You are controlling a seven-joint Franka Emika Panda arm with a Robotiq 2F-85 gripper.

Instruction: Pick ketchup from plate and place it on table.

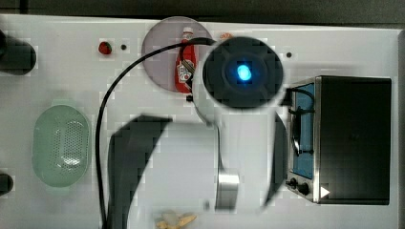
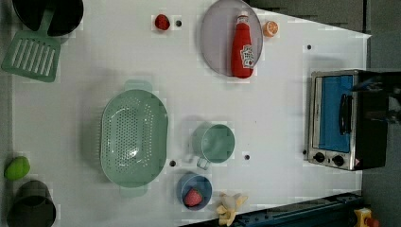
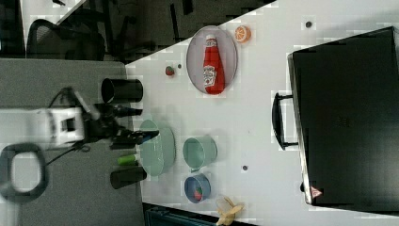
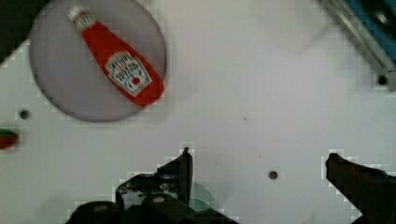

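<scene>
The small red ketchup bottle with a white cap and a white label patch lies on its side on the large flat round plate, a plain dish of pale greyish-lilac that stands near one edge of the broad white tabletop with small dark screw holes. The bottle rests toward the left view's right half of the plate, its cap pointing to the table edge and its base reaching the plate's opposite rim. In the wrist view the gripper hangs above bare table, well apart from the bottle and plate, with its two dark fingers spread wide and nothing between them. In the right view the arm's white wrist and dark gripper show high over the middle of the table. Just beside the plate in the left view lie an orange slice on one side and a tiny red strawberry on the other. Farther off stand a pale green mug, a small blue bowl holding another strawberry, and a silver toaster oven with a blue-lit window and a black handle.
</scene>
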